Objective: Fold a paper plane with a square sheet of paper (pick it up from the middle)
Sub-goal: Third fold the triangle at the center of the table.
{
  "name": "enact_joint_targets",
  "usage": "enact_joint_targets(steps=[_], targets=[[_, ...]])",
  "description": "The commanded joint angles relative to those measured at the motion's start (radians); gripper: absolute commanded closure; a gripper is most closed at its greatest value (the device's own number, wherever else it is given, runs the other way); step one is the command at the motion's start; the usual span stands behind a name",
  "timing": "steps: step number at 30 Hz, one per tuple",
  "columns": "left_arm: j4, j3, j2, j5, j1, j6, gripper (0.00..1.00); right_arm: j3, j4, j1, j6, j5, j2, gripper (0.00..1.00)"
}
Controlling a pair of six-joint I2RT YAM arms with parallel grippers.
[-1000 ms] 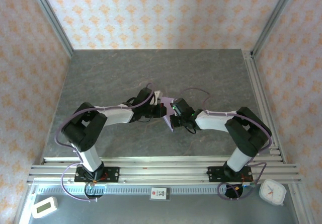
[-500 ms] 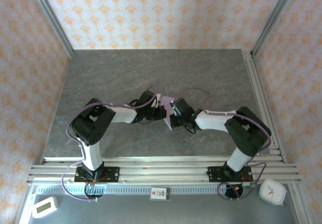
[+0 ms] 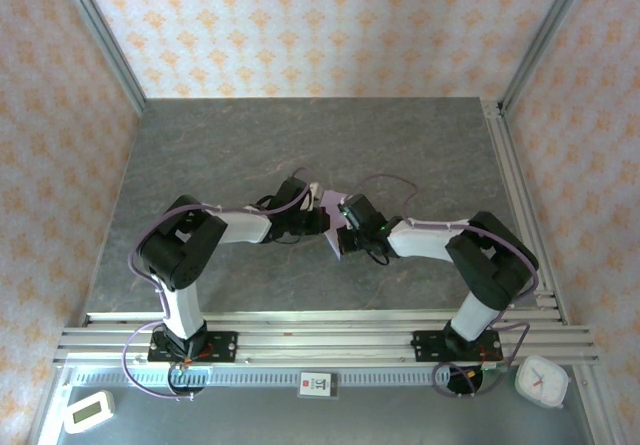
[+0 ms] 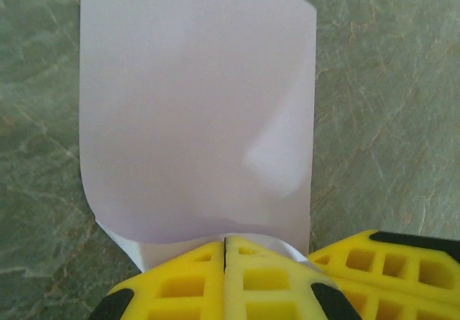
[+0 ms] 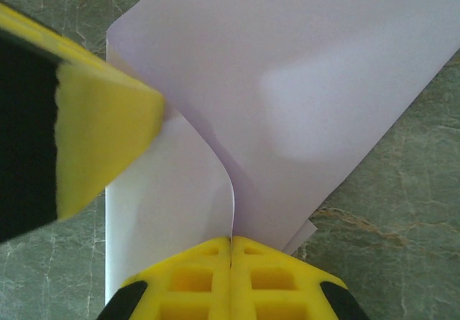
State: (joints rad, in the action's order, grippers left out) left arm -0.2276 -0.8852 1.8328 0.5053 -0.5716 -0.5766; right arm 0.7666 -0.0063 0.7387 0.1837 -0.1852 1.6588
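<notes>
The square sheet of paper (image 3: pixel 329 202) is pale lilac and sits at the middle of the grey table, held between both grippers and partly hidden by them. In the left wrist view the sheet (image 4: pixel 194 104) is folded over on itself, and my left gripper (image 4: pixel 226 242) is shut on its near edge. In the right wrist view the sheet (image 5: pixel 309 83) curls up into a standing fold, and my right gripper (image 5: pixel 231 238) is shut on that fold. The left gripper's yellow finger (image 5: pixel 86 133) presses the paper at upper left. In the top view the left gripper (image 3: pixel 320 221) and the right gripper (image 3: pixel 341 218) nearly touch.
Aluminium rails (image 3: pixel 320 337) run along the near edge behind the arm bases. A white timer (image 3: pixel 88 411) lies at the lower left and a white clock (image 3: pixel 541 381) at the lower right. Patterned walls close in the table on three sides.
The left arm's elbow has swung right and toward the centre. Both grippers have stayed together on the paper, whose lower tip has shifted slightly.
</notes>
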Motion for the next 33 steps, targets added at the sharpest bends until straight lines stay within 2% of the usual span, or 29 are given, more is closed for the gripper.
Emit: enact_joint_targets(steps=[1, 15, 16, 18, 20, 24, 26, 30, 33], targets=[[0.028, -0.043, 0.002, -0.021, 0.015, 0.041, 1.00, -0.044, -0.087, -0.002, 0.013, -0.004, 0.058, 1.00], [0.003, 0.021, 0.106, -0.067, 0.014, 0.067, 1.00, -0.023, -0.110, -0.002, 0.008, 0.004, 0.041, 1.00], [0.005, 0.023, 0.106, -0.073, 0.013, 0.067, 1.00, -0.018, -0.119, -0.002, 0.008, 0.006, 0.031, 0.98], [0.010, 0.025, 0.100, -0.080, 0.013, 0.069, 1.00, 0.002, -0.138, -0.002, 0.019, 0.023, -0.010, 0.81], [0.015, 0.025, 0.099, -0.083, 0.013, 0.071, 1.00, 0.018, -0.155, -0.004, 0.032, 0.042, -0.064, 0.71], [0.022, 0.024, 0.099, -0.085, 0.013, 0.072, 1.00, 0.047, -0.168, -0.005, 0.081, 0.034, -0.170, 0.68], [0.024, 0.028, 0.097, -0.088, 0.013, 0.073, 1.00, 0.044, -0.151, -0.005, 0.106, 0.003, -0.200, 0.71], [0.029, 0.028, 0.096, -0.090, 0.013, 0.077, 1.00, 0.024, -0.050, -0.005, 0.176, -0.106, -0.218, 0.91], [0.032, 0.023, 0.097, -0.089, 0.013, 0.081, 1.00, 0.019, 0.028, -0.005, 0.219, -0.171, -0.181, 1.00]])
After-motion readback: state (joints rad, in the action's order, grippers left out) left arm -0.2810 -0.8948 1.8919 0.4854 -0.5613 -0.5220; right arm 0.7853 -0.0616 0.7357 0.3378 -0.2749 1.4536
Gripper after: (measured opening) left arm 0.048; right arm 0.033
